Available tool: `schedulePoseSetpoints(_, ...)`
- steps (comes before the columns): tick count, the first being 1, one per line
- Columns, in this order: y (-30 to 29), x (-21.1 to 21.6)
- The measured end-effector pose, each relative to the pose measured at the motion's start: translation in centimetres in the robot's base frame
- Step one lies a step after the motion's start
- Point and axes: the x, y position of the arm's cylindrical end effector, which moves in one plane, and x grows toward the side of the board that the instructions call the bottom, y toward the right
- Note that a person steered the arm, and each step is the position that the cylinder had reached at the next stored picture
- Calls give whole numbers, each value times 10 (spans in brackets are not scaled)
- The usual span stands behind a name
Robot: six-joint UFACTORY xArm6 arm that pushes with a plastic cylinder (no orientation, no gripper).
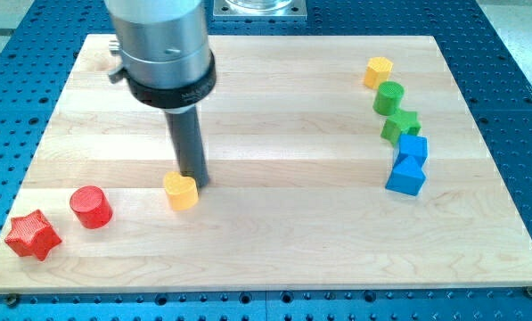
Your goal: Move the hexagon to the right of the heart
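on the wooden desk [274, 241] your end effector, a gripless rod holding nothing, has its tip [194, 181] touching the yellow heart [181, 191], so you risk shoving it while the yellow hexagon [379, 71] waits far right.

"What sits at the wooden desk [274, 259]'s lower left?"

"A red star [32, 234] beside a red cylinder [91, 207]."

"And at the right?"

"A green cylinder [388, 96], a green star [401, 126], then two touching blue blocks [408, 162]."

Wooden board [248, 250] with coloured blocks [399, 125]
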Motion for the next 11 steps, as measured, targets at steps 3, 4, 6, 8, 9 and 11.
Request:
schedulePoseSetpoints(3,-22,42)
schedulePoseSetpoints(4,44,-23)
schedulePoseSetpoints(6,119,-214)
schedulePoseSetpoints(8,320,-265)
schedulePoseSetpoints(9,331,-239)
schedulePoseSetpoints(11,210,-174)
